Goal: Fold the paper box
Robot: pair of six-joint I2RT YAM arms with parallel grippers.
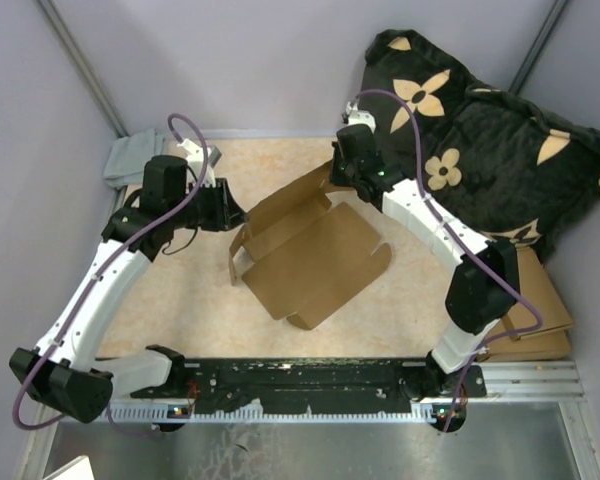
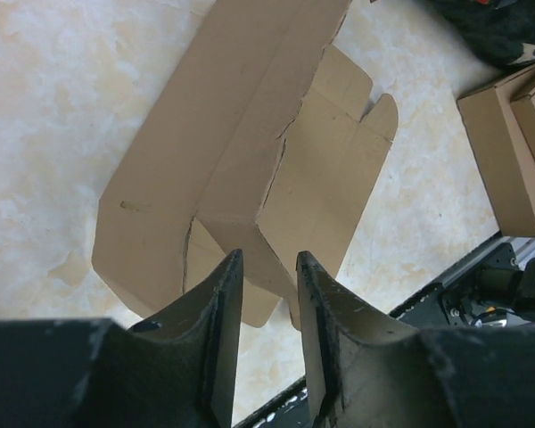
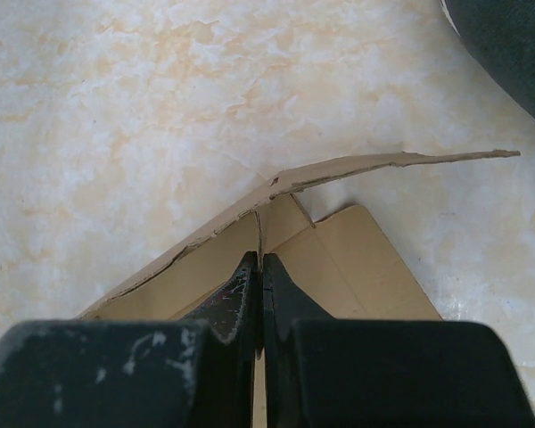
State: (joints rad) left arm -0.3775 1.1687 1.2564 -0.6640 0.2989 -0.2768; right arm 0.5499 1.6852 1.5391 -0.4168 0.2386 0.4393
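Top view, paper box: You have the paper box (image 1: 315, 260) lying partly opened in the middle of the tabletop (image 1: 170, 300), with its far flap lifted.
Top view, left hand: The left hand (image 1: 235, 213) sits just beside the box's left corner.
Top view, right hand: The right hand (image 1: 335, 183) is at the box's far corner, on the lifted flap.
Top view, open room: Beyond the box's right side lie a black flowered cushion (image 1: 480, 150) and a stack of brown cartons (image 1: 535, 305), so that side is tight. Left of the box the tabletop is bare but for a folded grey cloth in the far left corner. On the box's near side it is bare up to the arm rail (image 1: 310, 375).
Left wrist view, hand: The fingers (image 2: 221, 308) are spread. The box's near corner shows in the gap and nothing is gripped.
Left wrist view, risk: In my judgement, closing here off the crease line would crush that corner rather than fold it.
Right wrist view, hand: The fingers (image 3: 246, 287) are pressed together, pinching a thin upright wall of the box.
Right wrist view, risk: Only this one pinch holds the box. A pull would likely drag the light cardboard across the tabletop, or let the wall slip free.
Right wrist view, edges: The lifted flap's raw edge runs just past the pinch, toward the cushion. Swinging that way may snag it.
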